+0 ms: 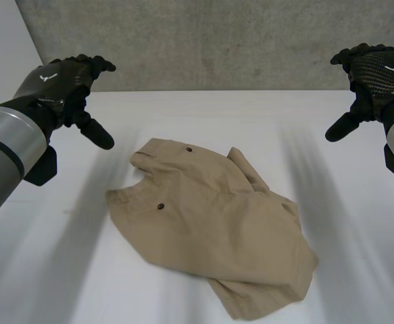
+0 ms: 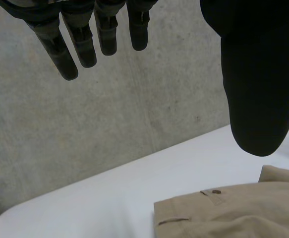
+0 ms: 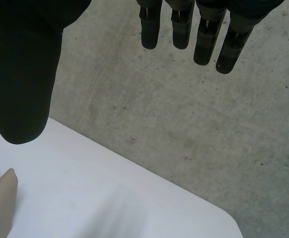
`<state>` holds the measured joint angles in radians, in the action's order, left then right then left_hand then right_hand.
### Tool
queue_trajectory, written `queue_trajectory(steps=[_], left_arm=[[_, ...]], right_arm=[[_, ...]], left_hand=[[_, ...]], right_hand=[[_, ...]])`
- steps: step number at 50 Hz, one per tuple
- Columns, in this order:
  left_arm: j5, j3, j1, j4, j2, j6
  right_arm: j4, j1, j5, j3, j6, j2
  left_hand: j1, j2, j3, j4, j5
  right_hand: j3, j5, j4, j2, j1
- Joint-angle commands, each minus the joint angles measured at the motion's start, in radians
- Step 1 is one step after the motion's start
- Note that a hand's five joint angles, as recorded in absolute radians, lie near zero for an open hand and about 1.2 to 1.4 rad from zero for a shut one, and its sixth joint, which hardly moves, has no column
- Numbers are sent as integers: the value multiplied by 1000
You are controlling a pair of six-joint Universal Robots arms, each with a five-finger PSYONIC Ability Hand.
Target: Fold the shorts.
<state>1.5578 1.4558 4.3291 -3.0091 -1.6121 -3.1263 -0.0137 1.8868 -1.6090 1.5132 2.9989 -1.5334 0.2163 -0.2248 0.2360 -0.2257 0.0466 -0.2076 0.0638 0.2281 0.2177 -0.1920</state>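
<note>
Tan shorts (image 1: 210, 226) lie rumpled on the middle of the white table (image 1: 61, 270), two dark buttons facing up. My left hand (image 1: 61, 84) hovers high over the table's far left, open, well apart from the cloth. My right hand (image 1: 376, 77) hangs open above the far right, also clear of the shorts. In the left wrist view straight fingers (image 2: 65, 47) and thumb (image 2: 258, 84) frame a pocket corner of the shorts (image 2: 233, 210) below. The right wrist view shows spread fingers (image 3: 203, 34), the thumb (image 3: 20, 79) and a tip of the shorts (image 3: 0, 203).
A grey concrete wall (image 1: 217, 40) stands behind the table's far edge. Bare white tabletop (image 1: 345, 169) surrounds the shorts on all sides.
</note>
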Motion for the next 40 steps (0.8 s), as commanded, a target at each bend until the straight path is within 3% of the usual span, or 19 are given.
queue_trajectory(steps=[1,8,11,15,18,22,34,40], left_arm=[[-1,14,-2,-7,49,-5],[-1,40,-3,-28,50,-8],[-10,64,-3,-48,44,-29],[-36,133,-3,-97,9,-225],[-45,167,-5,-120,-44,-323],[-50,189,-16,-131,-123,-411],[-88,178,-2,-175,-324,-422],[-90,175,9,-186,-356,-426]], right_arm=[[1,5,1,4,-2,-1],[-15,11,11,2,-57,12],[-86,11,14,13,-214,27],[-202,20,29,33,-432,99],[-270,35,56,68,-514,127],[-246,80,113,128,-483,136],[27,124,322,355,-380,119],[38,212,327,387,-374,118]], left_hand=[[-20,29,-40,30,-25],[-20,29,-40,30,-25],[-20,29,-40,30,-25],[-20,29,-40,30,-25],[-9,17,-28,18,-14],[6,2,-14,3,1],[135,-127,115,-126,130],[209,-200,189,-199,204]], right_hand=[[33,-64,-54,-43,17],[33,-64,-54,-43,17],[33,-64,-54,-43,17],[33,-64,-54,-43,17],[33,-64,-54,-43,17],[33,-64,-54,-43,17],[-33,2,12,23,-49],[-83,52,62,73,-98]])
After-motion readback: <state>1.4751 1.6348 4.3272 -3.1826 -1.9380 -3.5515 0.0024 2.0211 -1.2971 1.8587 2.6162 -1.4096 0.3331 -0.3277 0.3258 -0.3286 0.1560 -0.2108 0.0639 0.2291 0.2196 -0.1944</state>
